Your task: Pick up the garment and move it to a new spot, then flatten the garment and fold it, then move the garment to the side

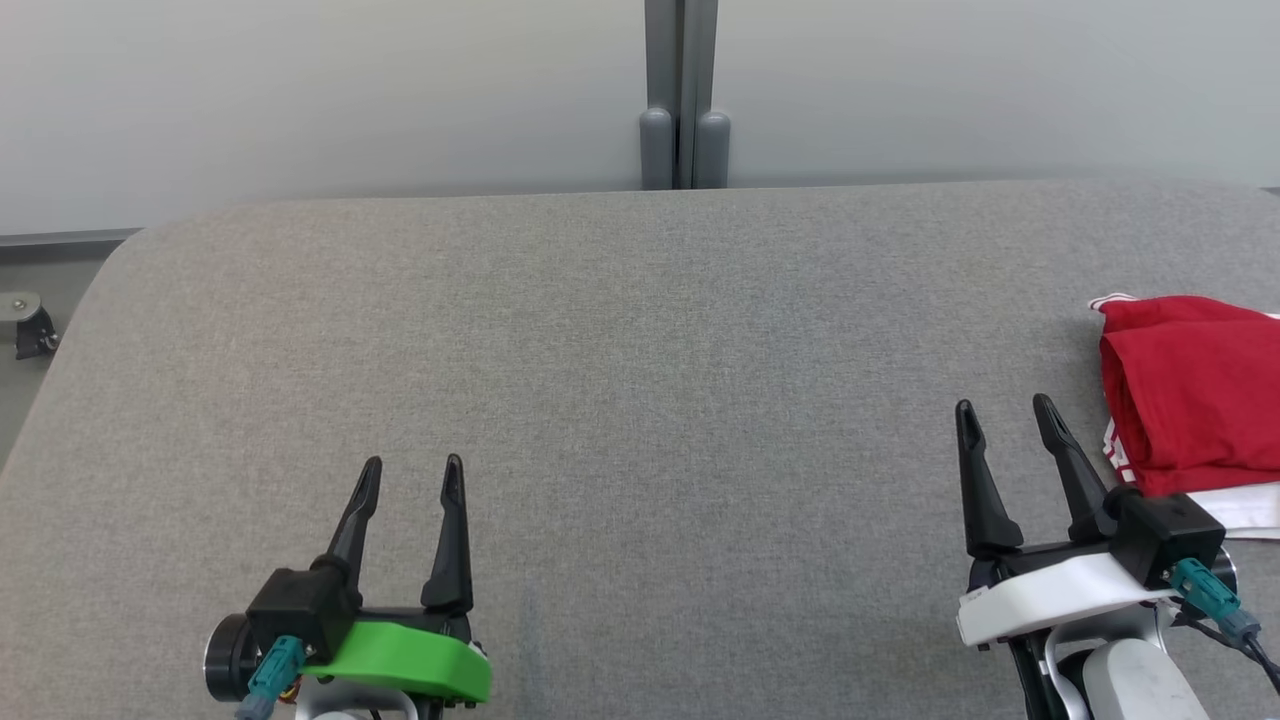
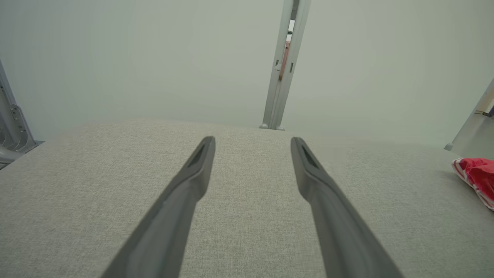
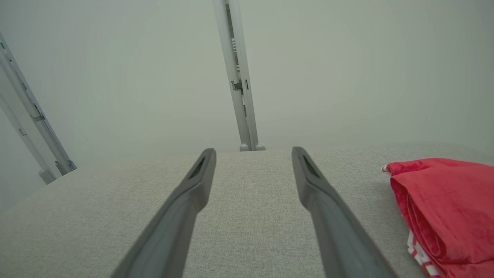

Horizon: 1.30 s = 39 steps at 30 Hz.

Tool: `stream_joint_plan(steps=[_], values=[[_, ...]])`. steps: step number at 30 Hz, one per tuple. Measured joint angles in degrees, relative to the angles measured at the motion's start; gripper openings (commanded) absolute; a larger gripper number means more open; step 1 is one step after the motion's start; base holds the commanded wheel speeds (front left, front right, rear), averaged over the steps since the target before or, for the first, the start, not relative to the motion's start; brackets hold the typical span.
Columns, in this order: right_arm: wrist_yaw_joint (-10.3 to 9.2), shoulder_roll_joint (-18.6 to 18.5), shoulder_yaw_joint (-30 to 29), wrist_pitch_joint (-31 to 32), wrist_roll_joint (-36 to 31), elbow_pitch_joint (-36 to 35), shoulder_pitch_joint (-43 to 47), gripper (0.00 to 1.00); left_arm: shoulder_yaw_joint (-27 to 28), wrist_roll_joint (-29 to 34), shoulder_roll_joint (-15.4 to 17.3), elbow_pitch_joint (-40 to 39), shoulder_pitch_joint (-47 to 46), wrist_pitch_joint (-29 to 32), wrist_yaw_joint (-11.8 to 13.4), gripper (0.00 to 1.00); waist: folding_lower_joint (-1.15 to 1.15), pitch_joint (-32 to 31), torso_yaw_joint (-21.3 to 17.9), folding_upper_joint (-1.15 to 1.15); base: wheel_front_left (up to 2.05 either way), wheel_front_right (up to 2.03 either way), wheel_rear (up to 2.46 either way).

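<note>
1. Left jaws: wide open, holding nothing. The two dark fingers (image 1: 450,540) stand apart above the grey table (image 1: 640,330), with bare cloth surface showing between them in the left wrist view.
2. Right jaws: also wide open and empty. Their fingers (image 1: 978,490) are spread, and only table surface lies between them in the right wrist view.
3. Garment (image 1: 1190,400): red with white trim, folded into a compact stack, lying on the table just beside the right jaws on their outer, right-hand side. No finger touches it. In the head view its near edge meets the black housing behind the right jaws; I cannot tell whether they touch.
4. Relative to the left jaws, the garment (image 2: 476,177) lies well apart, far off to their right. The right wrist view shows its rolled fold edge (image 3: 424,231) facing the right jaws' outer finger (image 3: 324,208), with a strip of table between them.
5. Ahead of both jaws, past the table's far edge, a grey post (image 1: 680,100) stands against a pale wall (image 1: 300,100).
</note>
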Motion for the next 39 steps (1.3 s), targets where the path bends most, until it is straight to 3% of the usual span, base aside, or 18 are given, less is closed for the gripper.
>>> stream_joint_plan(steps=[19, 20, 25, 39], values=[[0.00, 0.00, 0.25, 0.00, 0.07, -0.02, -0.02, 1.00, 1.13, -2.47, -0.01, -0.15, 0.09, 0.00, -1.02, 1.00, 0.00, -0.32, -0.50, 0.00, 0.00, 0.00, 0.00], [0.01, 0.03, 0.25, 0.01, 0.05, 0.25, 0.02, 0.00, 1.10, -2.50, -0.01, 0.22, 0.10, 0.01, -1.00, 0.00, 0.00, -0.32, -0.51, 0.00, 0.00, 0.00, 0.00], [0.01, 0.36, 0.27, 0.36, 0.57, 2.56, 1.38, 0.00, 0.85, -2.93, -0.01, 2.56, 0.42, 0.43, -1.00, 0.00, 0.00, -0.34, -0.54, 0.00, 0.00, 0.00, 0.00], [0.01, 0.07, -0.40, 3.67, 15.82, 3.37, 1.15, 0.00, 2.92, -17.03, 0.22, 3.11, 0.49, 3.64, -1.70, 0.00, 0.00, -0.44, -0.80, 0.00, 0.00, 0.00, 0.00]])
